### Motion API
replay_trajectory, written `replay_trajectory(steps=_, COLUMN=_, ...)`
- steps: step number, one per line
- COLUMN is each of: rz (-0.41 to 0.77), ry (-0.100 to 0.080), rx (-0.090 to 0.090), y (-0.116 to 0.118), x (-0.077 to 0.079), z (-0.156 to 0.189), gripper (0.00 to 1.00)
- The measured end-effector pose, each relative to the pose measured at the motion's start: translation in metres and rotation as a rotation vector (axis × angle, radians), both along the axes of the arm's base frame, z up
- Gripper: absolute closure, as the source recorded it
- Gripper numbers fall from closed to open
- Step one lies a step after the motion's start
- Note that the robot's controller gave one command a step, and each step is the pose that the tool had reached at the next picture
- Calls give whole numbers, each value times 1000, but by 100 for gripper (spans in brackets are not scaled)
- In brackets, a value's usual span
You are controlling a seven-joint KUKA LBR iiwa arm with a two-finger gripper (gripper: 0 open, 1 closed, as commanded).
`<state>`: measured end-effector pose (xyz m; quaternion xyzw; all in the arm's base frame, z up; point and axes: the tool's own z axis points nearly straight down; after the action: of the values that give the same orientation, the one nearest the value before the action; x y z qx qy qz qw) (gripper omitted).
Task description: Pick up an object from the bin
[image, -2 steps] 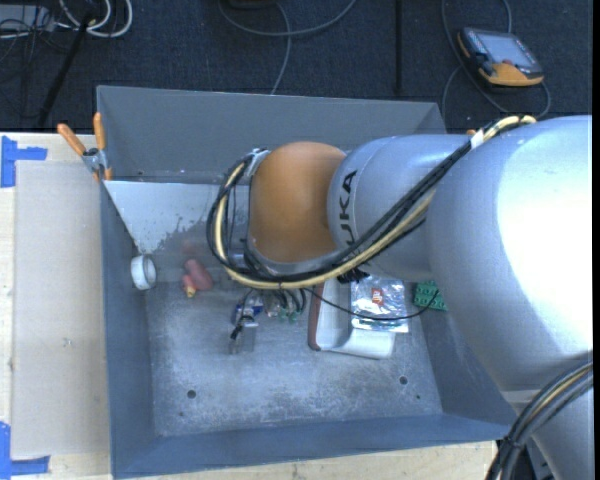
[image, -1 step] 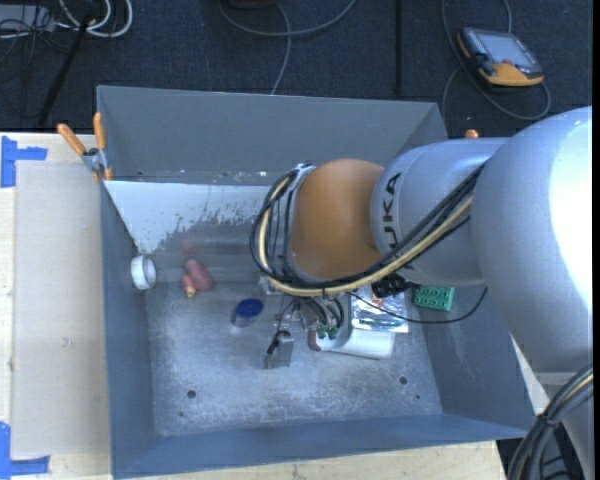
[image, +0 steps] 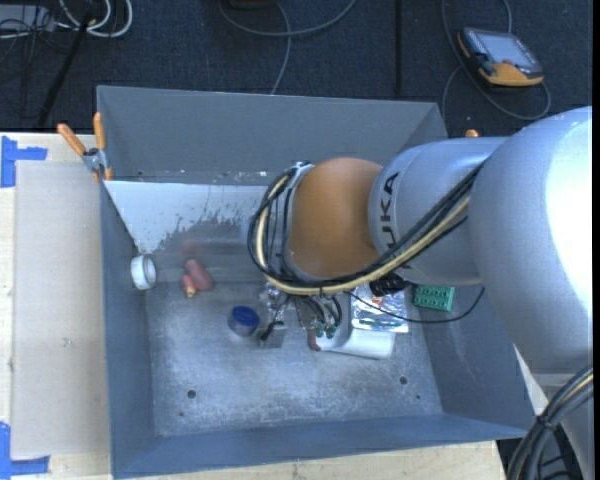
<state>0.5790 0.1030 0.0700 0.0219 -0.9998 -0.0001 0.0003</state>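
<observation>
The grey bin (image: 130, 368) holds only a few loose things, all in the middle band of its floor. At the left, close to the left wall, lies a small white ring (image: 143, 271) like a roll of tape. Just right of it, apart from it, is a pink-red stubby thing (image: 195, 276). Lower and further right, near the centre of the floor, sits a small blue round thing (image: 243, 319). Right of centre a white oblong thing (image: 366, 344) lies on the floor, partly under the wrist; its kind cannot be told.

The arm (image: 480, 228) comes in from the right of the frame and bends down into the bin. Its orange cover (image: 330, 218), ringed by black and yellow cables (image: 265, 233), hides much of the floor behind.

The gripper (image: 273, 330) hangs low over the floor at the centre, between the blue round thing and the white oblong thing. Whether it is open or closed cannot be told. The blue round thing lies just left of the gripper, very close to it; whether they touch cannot be told. Nothing is seen held.
</observation>
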Motion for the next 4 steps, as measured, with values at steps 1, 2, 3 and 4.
replay_trajectory(steps=1, rz=33, ry=-12, rx=6, y=89, x=23, z=101, gripper=100)
replay_trajectory(steps=2, rz=26, ry=-2, rx=1, y=84, x=22, z=96, gripper=0)
replay_trajectory(steps=3, rz=-62, ry=5, rx=-2, y=72, x=27, z=-3, gripper=0)
replay_trajectory(steps=4, rz=-81, ry=-3, rx=2, y=96, x=44, z=0, gripper=0)
